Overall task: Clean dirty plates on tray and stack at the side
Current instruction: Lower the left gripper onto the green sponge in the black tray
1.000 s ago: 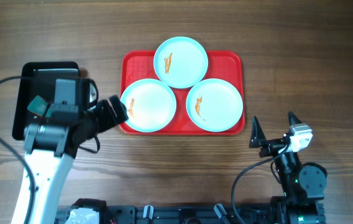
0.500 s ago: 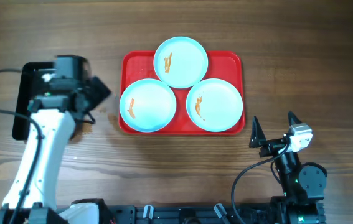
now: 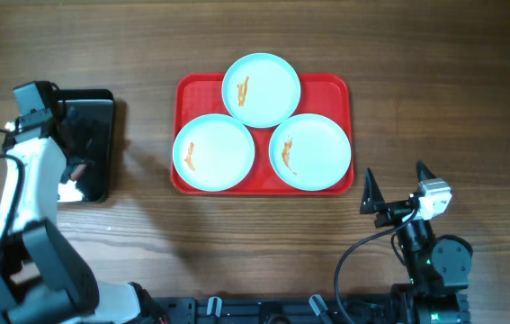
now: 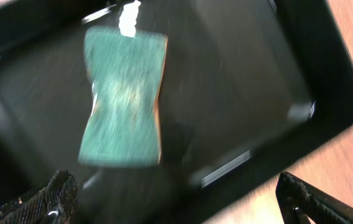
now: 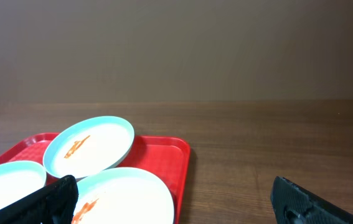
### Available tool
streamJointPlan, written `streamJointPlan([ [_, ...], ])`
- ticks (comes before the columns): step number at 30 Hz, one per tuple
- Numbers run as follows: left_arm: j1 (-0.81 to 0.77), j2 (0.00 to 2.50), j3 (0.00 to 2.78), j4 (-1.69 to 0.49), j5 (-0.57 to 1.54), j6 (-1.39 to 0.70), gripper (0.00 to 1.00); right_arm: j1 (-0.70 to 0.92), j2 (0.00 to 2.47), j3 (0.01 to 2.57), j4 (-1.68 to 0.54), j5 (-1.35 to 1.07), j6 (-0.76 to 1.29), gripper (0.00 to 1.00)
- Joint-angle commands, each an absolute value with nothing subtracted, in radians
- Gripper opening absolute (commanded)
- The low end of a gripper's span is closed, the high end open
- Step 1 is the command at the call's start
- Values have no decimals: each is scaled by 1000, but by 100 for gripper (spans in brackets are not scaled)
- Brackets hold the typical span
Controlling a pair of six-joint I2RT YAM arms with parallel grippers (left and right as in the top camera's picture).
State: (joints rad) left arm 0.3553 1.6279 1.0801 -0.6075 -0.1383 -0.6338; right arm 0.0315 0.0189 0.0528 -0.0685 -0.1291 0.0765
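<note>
Dark wood-grain table [image 3: 434,72] fills the overhead view, with a plain brown wall behind it in the right wrist view.

The left gripper [image 4: 179,200] hangs over a black tray [image 4: 325,74] at the table's left side. Its two fingers stand as far apart as they go, and nothing is between them. Below it, one green sponge [image 4: 123,106] with an orange-brown edge lies flat on the black tray's floor, apart from both fingertips. That wrist picture is smeared, so finer detail on the sponge cannot be made out.

The right gripper [image 3: 395,175] sits over bare wood just off the near right corner of the tray [image 3: 331,90]. Its jaws are also spread fully wide, gripping nothing and touching nothing.

One red tray lies in the middle of the table, well apart from the black one. It carries three pale blue plates set in a triangle:
- the far plate [image 3: 261,90], hanging over the far rim
- the left plate [image 3: 214,153], reaching the left rim
- the right plate [image 3: 308,153], close to the right rim

Each plate shows one small orange smear. None is stacked on another.
</note>
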Motion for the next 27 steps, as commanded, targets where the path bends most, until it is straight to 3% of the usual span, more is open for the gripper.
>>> streamJointPlan([
  [1,389,1686,1094,-530,-155,-613,100,27,5,37,-64,-111,62,100],
  [8,403,1696,1094,-445,-168,-500,100,27,5,37,-64,-111,62,100],
  [27,429,1832,1094,-401,-191,-505,100,27,5,37,-64,-111,62,100],
])
